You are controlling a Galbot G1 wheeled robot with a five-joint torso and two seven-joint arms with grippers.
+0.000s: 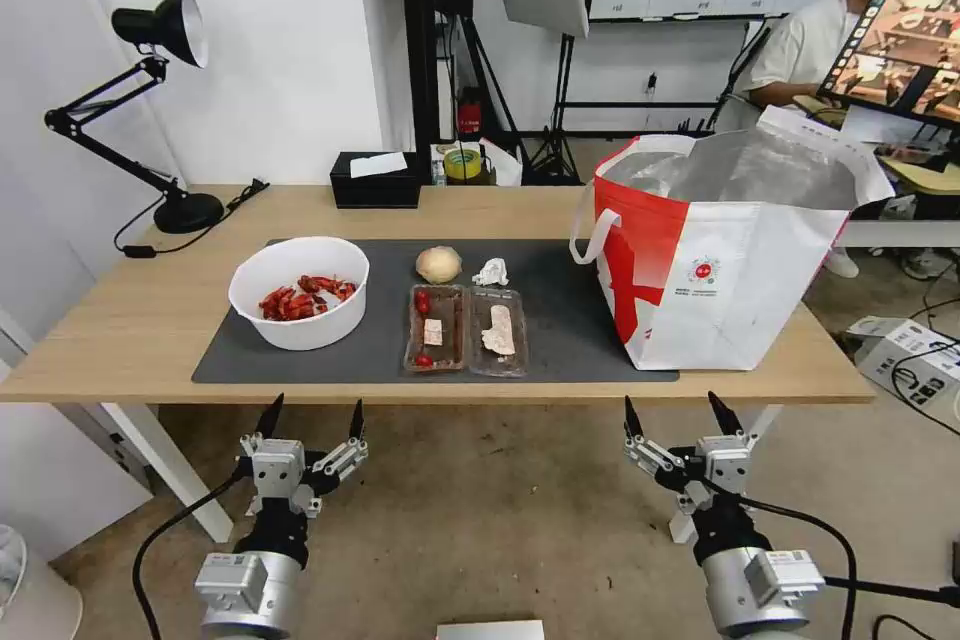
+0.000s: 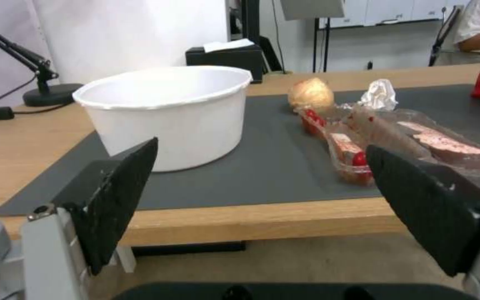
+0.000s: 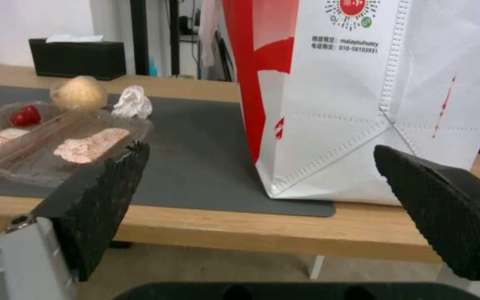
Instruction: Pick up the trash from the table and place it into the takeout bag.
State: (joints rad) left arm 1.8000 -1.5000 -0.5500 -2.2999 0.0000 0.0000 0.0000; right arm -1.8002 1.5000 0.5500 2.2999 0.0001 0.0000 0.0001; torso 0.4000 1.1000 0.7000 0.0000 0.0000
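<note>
On the table (image 1: 150,320), the white bowl (image 1: 299,292) sat at 9 o'clock of the clear tray (image 1: 465,329), whose long axis ran 12-to-6, the takeout bag (image 1: 715,260) stood at 3 o'clock, and the left gripper (image 1: 312,416) and right gripper (image 1: 680,411) hung spread wide below the near edge.

table (image 1: 150,320): pale wood, smooth | mat (image 1: 560,320): dark grey, matt | tray (image 1: 465,330): clear glossy plastic | bowl (image 1: 300,292): smooth white | bag (image 1: 720,290): coated non-woven fabric, crinkled foil lining

takeout bag (image 3: 362,104) white side — "malayouhuocy", beneath it "010-58103931"; round red logo (image 3: 353,8) above, unreadable
</note>
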